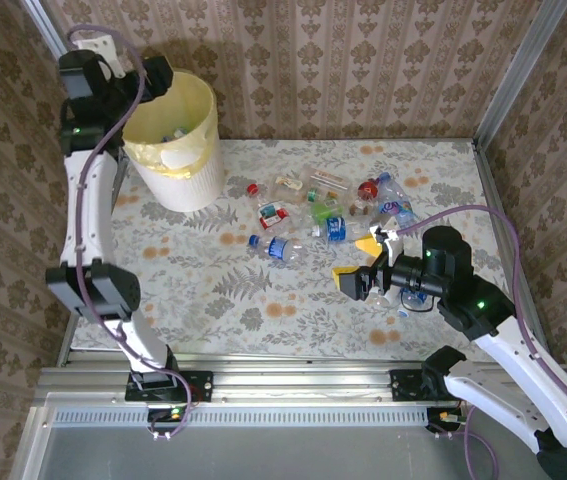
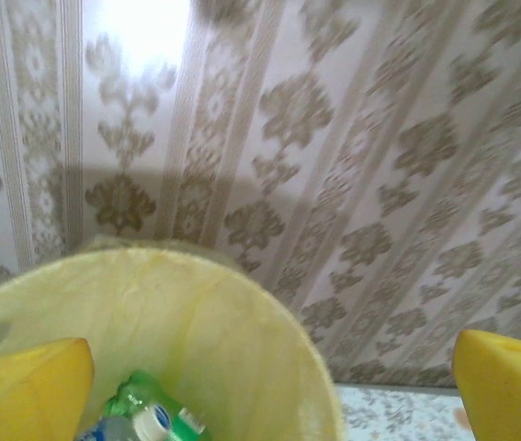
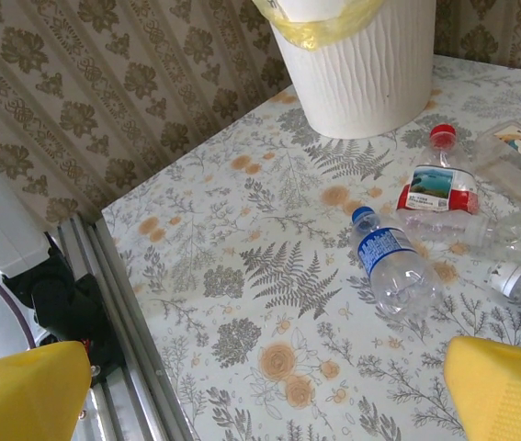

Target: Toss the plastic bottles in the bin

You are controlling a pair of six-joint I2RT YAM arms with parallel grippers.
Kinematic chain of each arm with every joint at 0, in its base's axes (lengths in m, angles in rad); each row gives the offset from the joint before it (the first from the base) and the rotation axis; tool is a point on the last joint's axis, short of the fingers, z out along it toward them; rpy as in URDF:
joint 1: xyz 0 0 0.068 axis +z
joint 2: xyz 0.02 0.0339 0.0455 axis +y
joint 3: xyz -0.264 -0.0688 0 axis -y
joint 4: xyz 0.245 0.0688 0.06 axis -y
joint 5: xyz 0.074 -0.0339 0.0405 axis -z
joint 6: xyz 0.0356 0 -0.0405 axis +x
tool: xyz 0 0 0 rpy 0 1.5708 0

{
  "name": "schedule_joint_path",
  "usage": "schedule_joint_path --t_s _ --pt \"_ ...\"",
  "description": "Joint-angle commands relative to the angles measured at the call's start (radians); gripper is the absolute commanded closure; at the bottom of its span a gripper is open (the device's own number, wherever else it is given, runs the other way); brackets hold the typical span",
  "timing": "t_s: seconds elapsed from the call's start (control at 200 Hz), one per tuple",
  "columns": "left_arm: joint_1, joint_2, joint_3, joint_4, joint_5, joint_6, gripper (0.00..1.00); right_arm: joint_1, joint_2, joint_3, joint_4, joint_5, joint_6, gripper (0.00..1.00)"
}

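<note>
The plastic bottles (image 1: 323, 212) lie strewn across the far middle of the table (image 1: 213, 300), just beside the right gripper (image 1: 358, 262), whose jaws stand spread apart and hold nothing. A green bottle (image 2: 141, 404) and at least 1 other lie inside the bin (image 1: 191, 180) at the far left, directly beneath the left gripper (image 2: 269, 386). Its jaws are also wide apart and empty.

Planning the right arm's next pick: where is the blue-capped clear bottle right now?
In the top view the blue-capped bottle lies on the table, just nearer than the red-labelled bottle and left of the right gripper.
</note>
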Motion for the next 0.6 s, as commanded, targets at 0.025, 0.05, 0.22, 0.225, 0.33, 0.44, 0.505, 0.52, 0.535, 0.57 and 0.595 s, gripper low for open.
schedule_joint_path --t_s 0.025,0.05,0.22,0.225,0.33,0.44,0.505,0.52,0.535,0.57,0.595 --pt "-0.023 -0.179 -0.044 0.011 0.031 0.007 0.0 0.007 0.0 -0.01 0.027 -0.002 -0.001 0.0" --pt "-0.027 -0.198 -0.06 0.011 0.038 0.008 0.0 0.007 0.0 -0.007 0.026 -0.001 -0.001 0.0" --pt "-0.077 -0.285 -0.123 -0.054 0.079 -0.011 0.0 0.007 0.0 -0.007 0.02 0.002 0.0 0.0" --pt "-0.079 -0.288 -0.125 -0.056 0.077 -0.008 0.0 0.007 0.0 -0.006 0.02 0.002 0.001 0.0" --pt "-0.128 -0.343 -0.177 -0.075 0.062 0.007 0.0 0.007 -0.001 -0.002 0.011 0.013 0.003 0.0" --pt "-0.186 -0.389 -0.236 -0.088 0.045 0.01 0.0 0.007 0.003 0.004 -0.004 0.04 0.008 0.0" --pt "-0.225 -0.411 -0.273 -0.097 0.033 0.018 0.0 0.007 0.02 0.011 -0.017 0.061 0.015 0.0" --pt "-0.233 -0.416 -0.281 -0.1 0.03 0.019 0.0 0.007 0.026 0.014 -0.02 0.065 0.016 0.0" --pt "-0.243 -0.422 -0.29 -0.101 0.027 0.019 0.0 0.007 0.032 0.017 -0.026 0.071 0.019 0.0" --pt "-0.257 -0.437 -0.314 -0.101 0.023 0.021 0.0 0.007 0.051 0.025 -0.035 0.079 0.026 0.0" --pt "-0.271 -0.45 -0.335 -0.097 0.021 0.021 0.0 0.007 0.067 0.031 -0.041 0.083 0.032 0.0"
